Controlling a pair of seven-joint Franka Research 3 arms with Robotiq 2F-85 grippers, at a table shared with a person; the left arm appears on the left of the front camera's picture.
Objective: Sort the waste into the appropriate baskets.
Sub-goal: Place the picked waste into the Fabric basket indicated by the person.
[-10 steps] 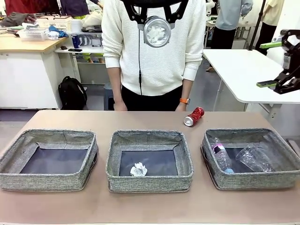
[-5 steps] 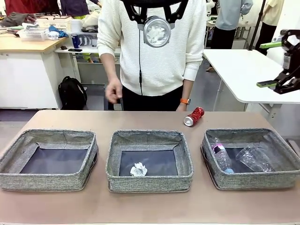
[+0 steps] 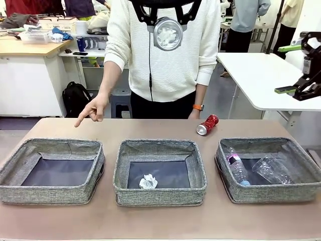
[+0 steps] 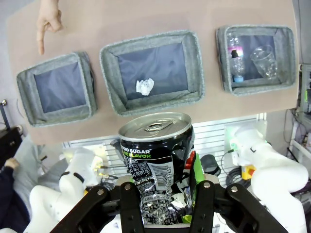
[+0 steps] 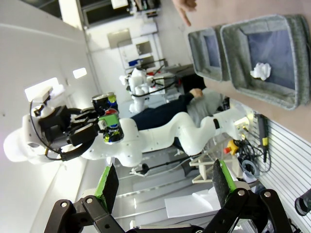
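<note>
Brown table (image 3: 160,128), three grey baskets in a row along the robot's side. Nothing lies in the left basket (image 3: 50,193). The middle basket (image 3: 159,193) holds the paper ball (image 3: 148,182). The right basket (image 3: 271,193) holds the bottle (image 3: 236,168) and the cup (image 3: 273,169) side by side. A red can (image 3: 207,124) lies on its side on the bare table beyond the right basket. The person's hand (image 3: 93,109) points a finger down just behind the left basket.

Left gripper (image 4: 165,187): clamped on the black can (image 4: 158,145), high above the table's near edge, can top facing the person's side. Right gripper (image 5: 164,187): fingers wide apart, nothing between them, raised off to the table's right.

Step in hand, as I read it: take the black can to the left basket, as the finger suggests.
- Travel high enough to clear the soft rims.
- Centre over the dark floor, away from the far rim and the finger.
- Lower inside the walls before letting go, or the can may bounce or roll out.
</note>
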